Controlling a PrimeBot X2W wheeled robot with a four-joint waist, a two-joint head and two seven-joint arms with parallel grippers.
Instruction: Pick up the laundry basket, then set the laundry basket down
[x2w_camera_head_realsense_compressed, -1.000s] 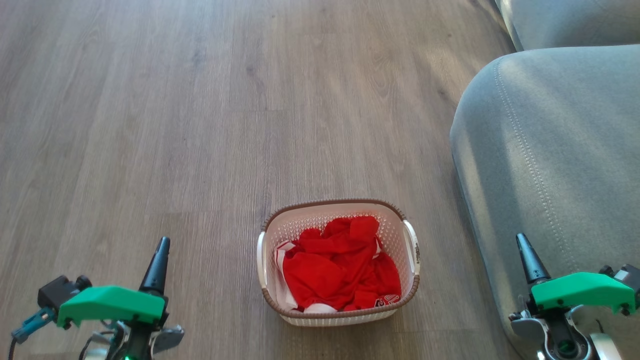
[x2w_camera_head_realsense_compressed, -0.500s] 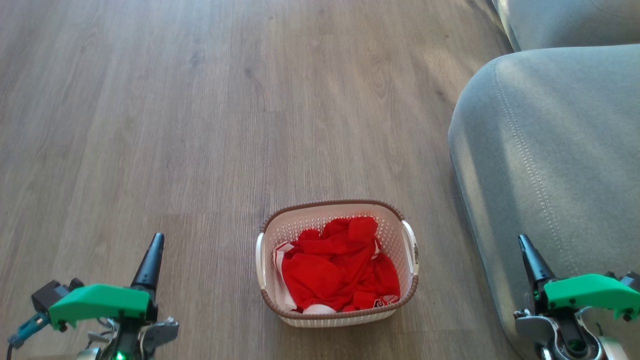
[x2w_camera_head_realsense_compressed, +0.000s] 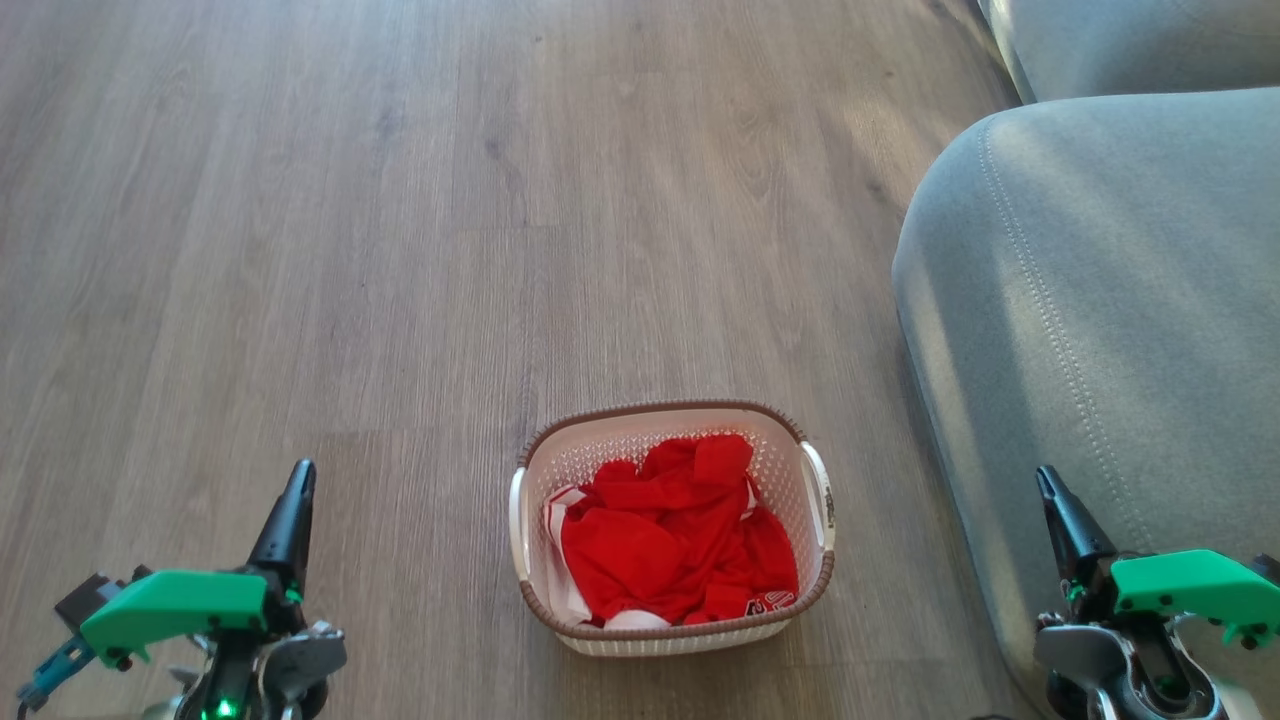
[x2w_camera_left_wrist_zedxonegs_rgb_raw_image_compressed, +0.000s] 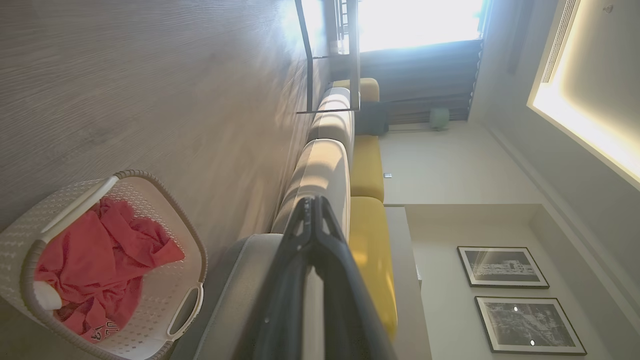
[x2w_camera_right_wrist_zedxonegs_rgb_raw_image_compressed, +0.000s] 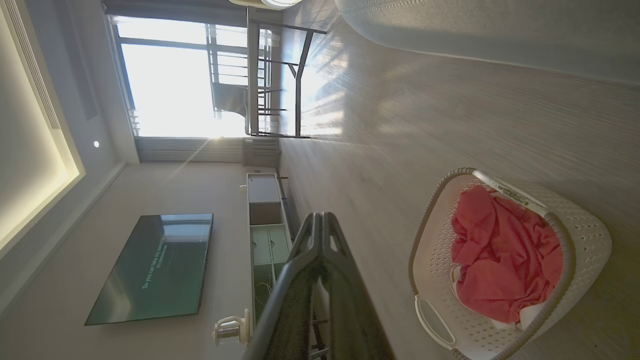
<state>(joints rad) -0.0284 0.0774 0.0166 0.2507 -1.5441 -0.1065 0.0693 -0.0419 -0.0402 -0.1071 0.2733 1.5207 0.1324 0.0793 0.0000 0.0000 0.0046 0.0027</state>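
Your laundry basket (x2w_camera_head_realsense_compressed: 668, 630) stands on the floor (x2w_camera_head_realsense_compressed: 400, 250) between the left gripper (x2w_camera_head_realsense_compressed: 290, 505) and right gripper (x2w_camera_head_realsense_compressed: 1062, 510), well apart from both. Each pair of fingers seems pressed together, empty.

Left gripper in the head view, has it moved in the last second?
Yes. The left gripper has drifted left, widening its gap to the laundry basket, which has barely shifted on the floor.
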